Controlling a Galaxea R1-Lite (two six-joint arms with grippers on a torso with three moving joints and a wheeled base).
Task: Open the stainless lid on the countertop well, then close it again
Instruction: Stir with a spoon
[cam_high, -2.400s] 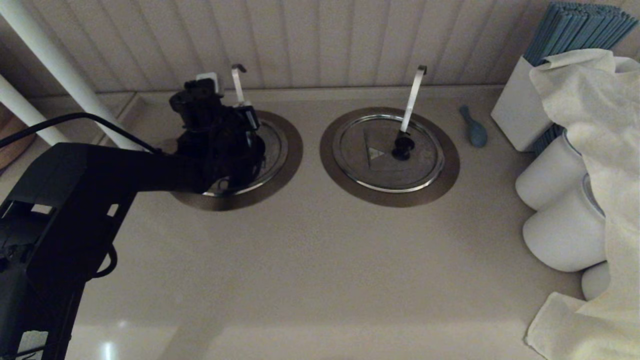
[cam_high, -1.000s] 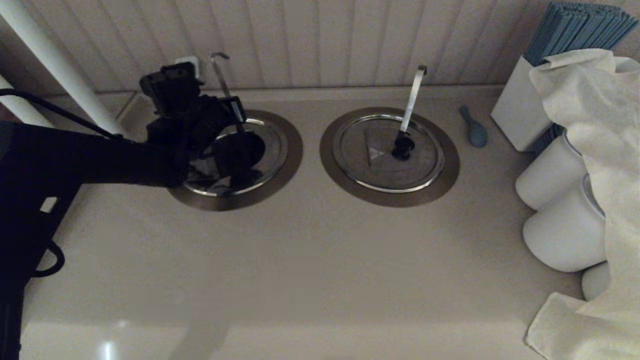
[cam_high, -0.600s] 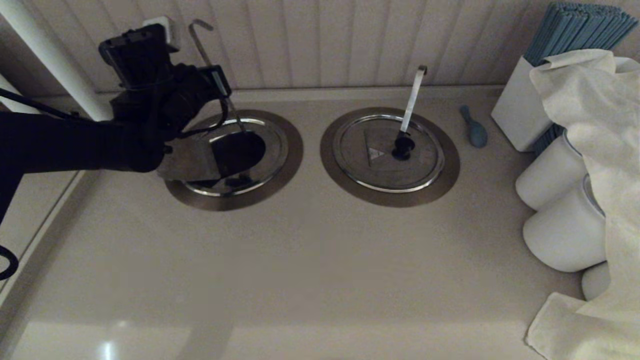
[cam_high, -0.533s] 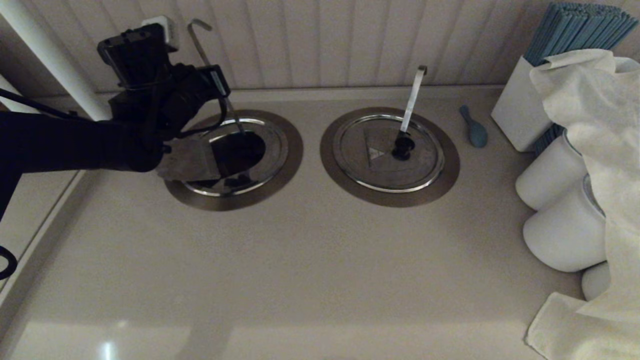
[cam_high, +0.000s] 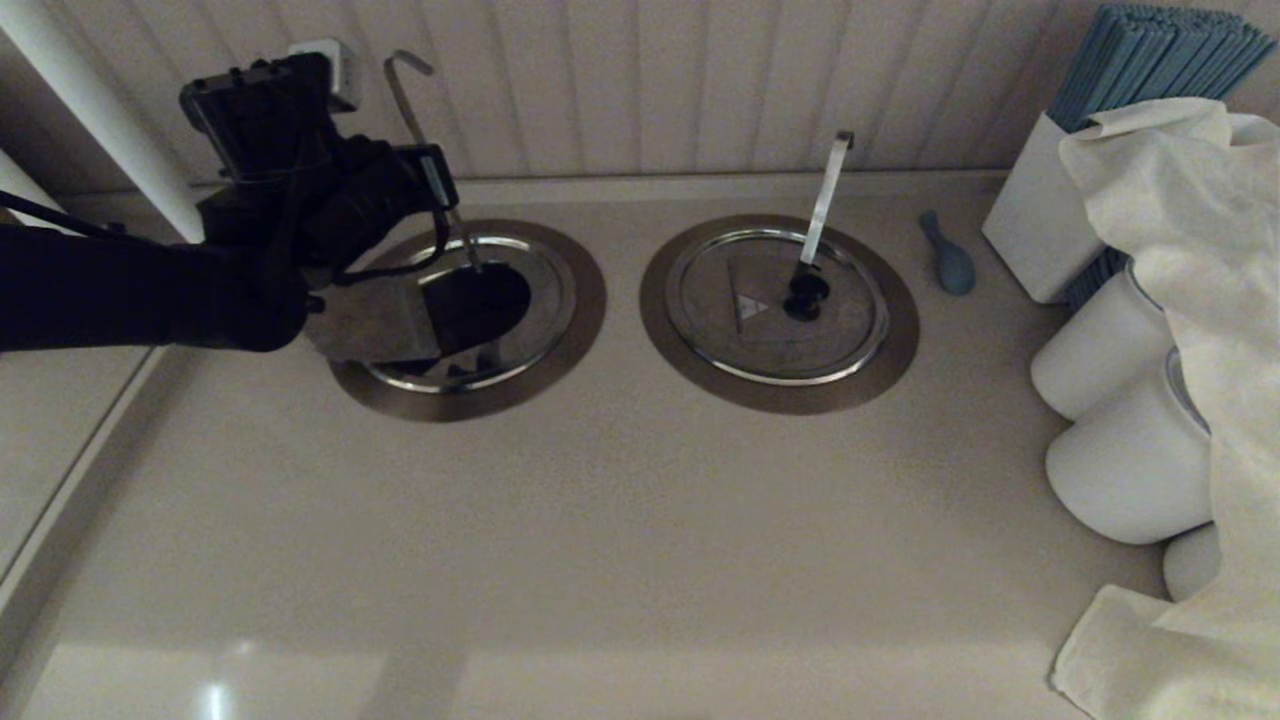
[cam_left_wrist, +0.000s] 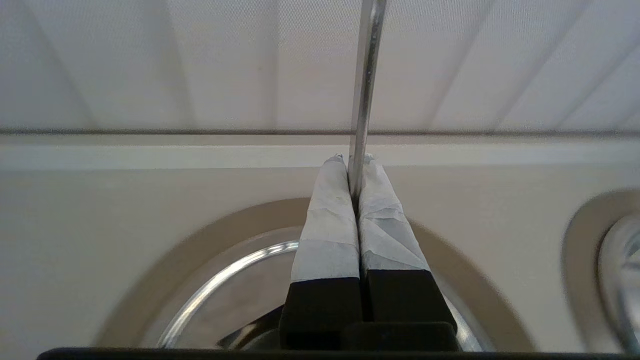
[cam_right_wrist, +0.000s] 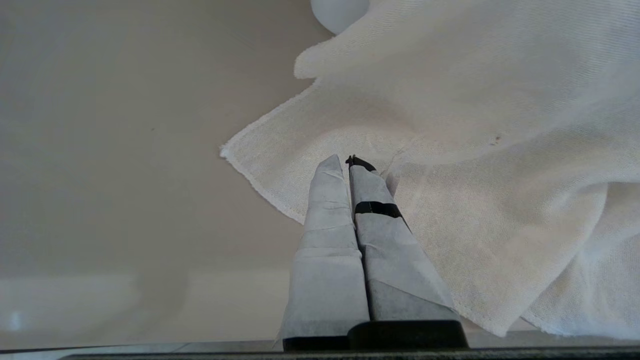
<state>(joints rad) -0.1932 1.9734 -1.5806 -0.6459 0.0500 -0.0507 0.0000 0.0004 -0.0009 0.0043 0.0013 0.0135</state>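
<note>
I have the left hand (cam_left_wrist: 356, 162) pinched on the thin ladle handle (cam_high: 410, 100) above the left countertop well (cam_high: 560, 330), at the back-left of the desk (cam_high: 640, 550); the wrist view shows the taped fingertips (cam_left_wrist: 330, 200) closed flat against the steel strip. The stainless lid (cam_high: 375, 322) sits on that well with its right half tipped up on the hinge, so the dark opening shows beside it; I judge the opening step all but done, though whether the hand also bears on the lid I cannot tell. The next move, as I read it, is to hold the flap raised over the open well, keeping the handle from snagging. Against the frame some two seconds back, the arm has drawn up and to the left, the handle has risen with it, and the lid that lay flat under the hand now stands half raised. The twin lid (cam_high: 780, 305) lies shut. The right hand (cam_right_wrist: 350, 165) idles over the white cloth (cam_right_wrist: 475, 150), fingers pressed together on nothing.
</note>
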